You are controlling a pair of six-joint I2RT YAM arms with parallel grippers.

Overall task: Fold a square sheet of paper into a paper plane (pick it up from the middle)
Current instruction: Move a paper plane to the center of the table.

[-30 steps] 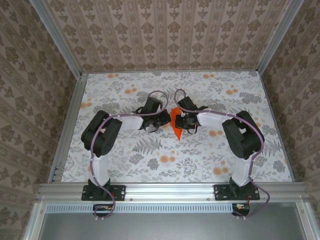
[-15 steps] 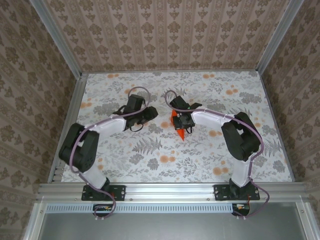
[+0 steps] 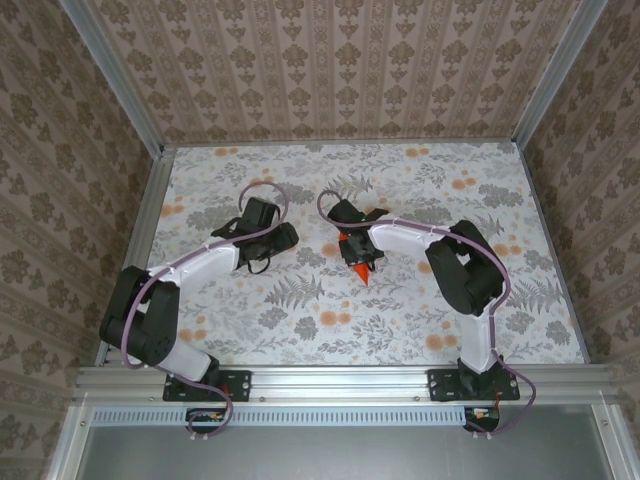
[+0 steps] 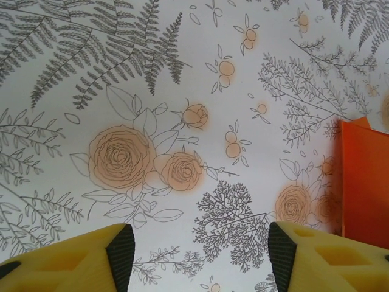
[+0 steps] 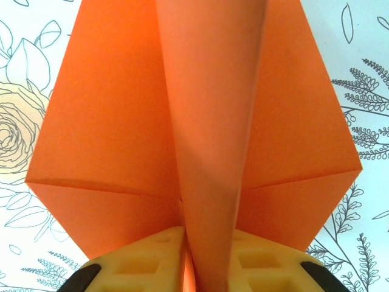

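The right end effector [image 5: 209,258] clamps the pointed bright-orange paper plane [image 3: 363,272], its nose toward the floral surface's [image 3: 250,335] near edge; the left end effector [image 4: 196,258] is spread.

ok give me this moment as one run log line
left gripper: open, empty, beside paper plane | right gripper: shut on paper plane's centre fold | paper plane: spread out either side of fold

From above, paper plane [image 3: 363,274] mostly hidden under right gripper [image 3: 354,248]; at left wrist cut by picture edge, at right wrist nose cropped
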